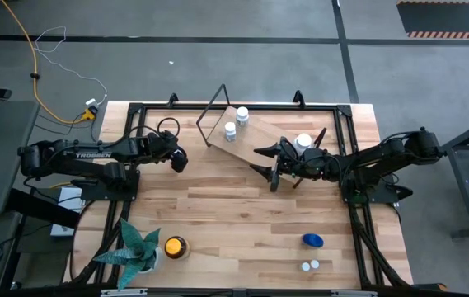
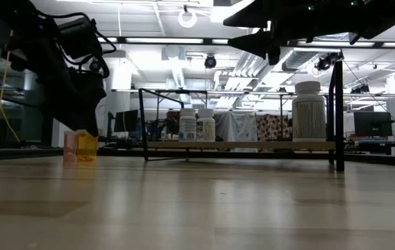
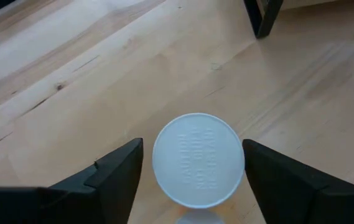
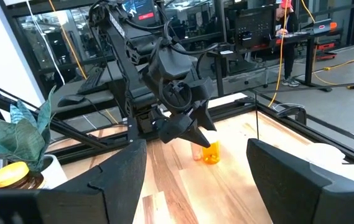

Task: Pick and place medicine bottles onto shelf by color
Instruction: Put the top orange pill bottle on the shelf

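A small orange bottle (image 4: 210, 152) with a white cap (image 3: 198, 158) stands upright on the table near its far left. My left gripper (image 3: 192, 149) slants down over it, open, one finger on either side of the cap with narrow gaps. The shelf (image 1: 255, 132) lies at the far middle and bears three white bottles (image 2: 188, 125) (image 2: 206, 126) (image 2: 309, 111). My right gripper (image 1: 260, 162) hovers level at the shelf's near edge, open, nothing between its fingers. A blue bottle (image 1: 313, 240) and two small white ones (image 1: 310, 266) rest near the front right.
A green plant in a white pot (image 1: 135, 247) and an amber bottle with a yellow cap (image 1: 175, 246) stand at the front left. A dark metal frame (image 1: 358, 165) runs round the table's edges. Bare wood lies across the table's middle.
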